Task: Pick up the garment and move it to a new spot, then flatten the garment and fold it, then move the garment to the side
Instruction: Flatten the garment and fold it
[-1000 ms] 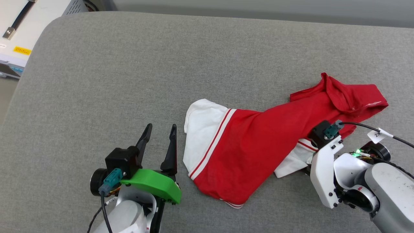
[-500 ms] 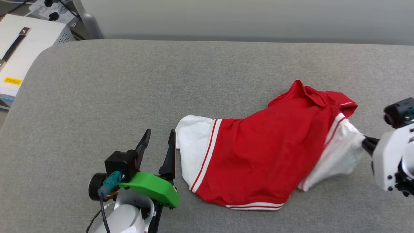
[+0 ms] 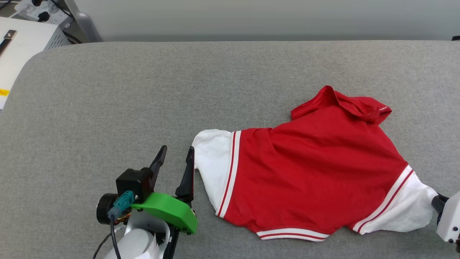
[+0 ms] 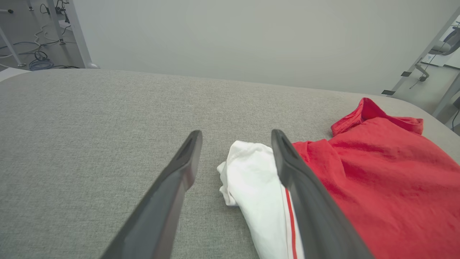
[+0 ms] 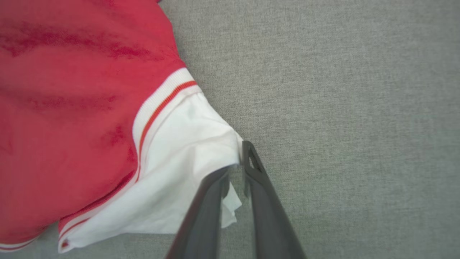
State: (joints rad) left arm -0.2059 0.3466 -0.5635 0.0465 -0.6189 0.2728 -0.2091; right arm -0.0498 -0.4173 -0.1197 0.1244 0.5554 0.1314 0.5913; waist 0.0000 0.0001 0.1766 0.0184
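Garment, one sleeve clamped in right jaws, other beside gaping left jaws

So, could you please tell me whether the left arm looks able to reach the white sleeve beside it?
Probably yes. The left tool stands open right beside the white sleeve of the garment, which lies on the grey cushion, with nothing between them.

The head camera looks down from the near side over most of the grey cushion. The left wrist camera sits low, facing the far wall; the right wrist camera hangs close, looking down at a slant. All three share the garment, each wrist view at its own end.
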